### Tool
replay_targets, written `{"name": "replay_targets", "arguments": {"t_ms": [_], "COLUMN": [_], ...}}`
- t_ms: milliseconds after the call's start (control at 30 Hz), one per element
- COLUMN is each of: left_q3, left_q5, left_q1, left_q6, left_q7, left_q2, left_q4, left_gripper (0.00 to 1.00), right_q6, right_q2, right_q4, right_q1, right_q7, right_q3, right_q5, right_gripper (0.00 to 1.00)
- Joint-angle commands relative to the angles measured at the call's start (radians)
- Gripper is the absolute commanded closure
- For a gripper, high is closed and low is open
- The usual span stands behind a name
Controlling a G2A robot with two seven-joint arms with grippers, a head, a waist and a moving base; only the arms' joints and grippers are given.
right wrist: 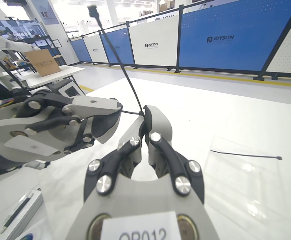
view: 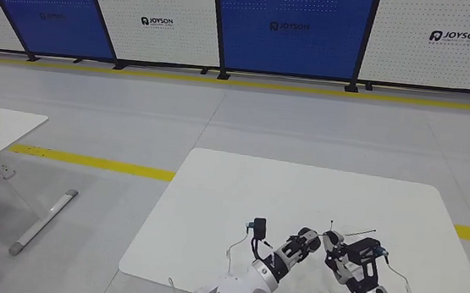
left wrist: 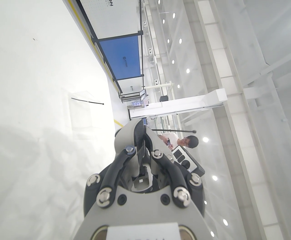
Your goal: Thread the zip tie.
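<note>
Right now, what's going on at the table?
Both tools are shut on one black zip tie above the white table: the right tool pinches the strap at a bend, the left tool holds the short stretch beside it. The tie's head sticks up free, so it is not threaded yet. A second zip tie lies on a clear sheet nearby.

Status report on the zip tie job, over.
Left gripper and right gripper both shut on zip tie, tips close together. Head end free in the air, not threaded. Second zip tie on clear sheet, off to the side.
</note>
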Motion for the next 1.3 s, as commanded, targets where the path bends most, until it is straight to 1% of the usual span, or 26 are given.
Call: {"name": "replay_targets", "arguments": {"t_ms": [0,167,367,633,967,1267], "left_q3": [0.0,0.0,-0.002,-0.01,-0.027,-0.039], "left_q5": [0.001,0.006,0.021,0.023,0.033,0.056], "left_q1": [0.0,0.004,0.015,0.03,0.061,0.099], "left_q6": [-0.001,-0.013,-0.036,-0.069,-0.108,-0.142], "left_q7": [0.0,0.002,0.008,0.001,-0.005,-0.011], "left_q2": [0.0,-0.001,0.0,0.002,0.008,0.016], "left_q4": [-0.001,-0.007,-0.019,-0.038,-0.075,-0.118], "left_gripper": [1.0,1.0,1.0,1.0,1.0,1.0], "right_q6": [-0.001,-0.003,0.001,0.005,0.017,0.018], "right_q2": [0.0,-0.002,-0.005,-0.008,-0.011,-0.013], "right_q4": [0.0,0.004,0.014,0.023,0.031,0.034], "right_q1": [0.0,-0.001,0.006,0.011,0.013,0.014], "right_q7": [0.0,0.003,0.011,0.012,0.014,0.015], "right_q3": [0.0,-0.001,-0.014,-0.02,-0.027,-0.029], "right_q5": [-0.001,-0.009,-0.025,-0.039,-0.077,-0.097], "right_gripper": [1.0,1.0,1.0,1.0,1.0,1.0]}}
